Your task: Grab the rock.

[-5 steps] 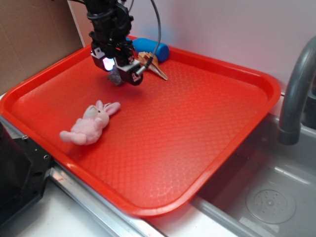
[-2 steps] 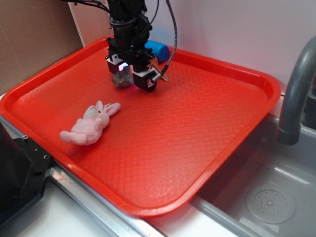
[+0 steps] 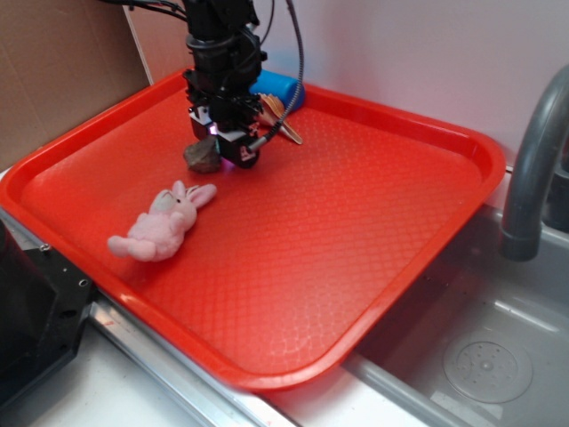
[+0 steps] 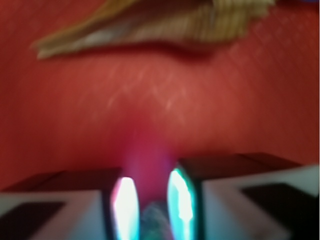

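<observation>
The rock (image 3: 203, 158), a small dark grey-brown lump, is at the tip of my gripper (image 3: 220, 151) at the back left of the red tray (image 3: 356, 231). In the blurred wrist view, my gripper (image 4: 151, 200) has its two glowing pads close together with the grey speckled rock (image 4: 154, 221) between them at the bottom edge. The jaws are closing on it. Whether the rock touches the tray I cannot tell.
A tan spiral seashell (image 3: 281, 117) (image 4: 165, 25) lies just behind the gripper, beside a blue cylinder (image 3: 283, 88). A pink plush bunny (image 3: 164, 222) lies on the tray's left front. A sink (image 3: 480, 356) and grey faucet (image 3: 532, 160) are at right, with cardboard (image 3: 53, 71) at left.
The gripper shifted slightly right, then slightly back left. The rock shifted a little too and is now slightly nearer the bunny.
</observation>
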`<state>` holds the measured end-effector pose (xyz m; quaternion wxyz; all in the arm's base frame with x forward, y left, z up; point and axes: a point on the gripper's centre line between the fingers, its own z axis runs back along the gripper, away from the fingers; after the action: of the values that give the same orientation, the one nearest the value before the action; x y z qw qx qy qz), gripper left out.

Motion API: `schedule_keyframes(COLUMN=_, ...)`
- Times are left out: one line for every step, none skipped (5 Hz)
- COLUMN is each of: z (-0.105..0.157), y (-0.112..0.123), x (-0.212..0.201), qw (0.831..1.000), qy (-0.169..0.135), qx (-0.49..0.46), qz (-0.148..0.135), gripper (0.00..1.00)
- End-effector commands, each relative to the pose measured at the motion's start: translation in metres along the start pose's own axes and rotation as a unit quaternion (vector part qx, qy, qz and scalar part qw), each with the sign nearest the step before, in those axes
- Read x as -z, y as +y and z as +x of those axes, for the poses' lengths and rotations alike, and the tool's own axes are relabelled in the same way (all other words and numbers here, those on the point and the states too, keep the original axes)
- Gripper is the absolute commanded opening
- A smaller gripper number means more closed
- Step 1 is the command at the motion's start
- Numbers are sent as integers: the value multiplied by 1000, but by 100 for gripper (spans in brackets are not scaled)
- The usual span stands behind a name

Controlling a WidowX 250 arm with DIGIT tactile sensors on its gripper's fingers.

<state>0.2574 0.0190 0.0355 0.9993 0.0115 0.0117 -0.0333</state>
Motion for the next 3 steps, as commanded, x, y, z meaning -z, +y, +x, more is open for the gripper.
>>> schedule_keyframes(z=-8, y=-11, x=-66, qw=997, qy=-65, qx=32, qz=14, gripper=0)
schedule_keyframes(z=-26, y=-4, x=-66, qw=996, qy=-82, qx=-23, qz=13, gripper=100)
schedule_keyframes(z=-31, y=0, x=-56, qw=994, qy=-76, qx=-72, qz=17, gripper=100)
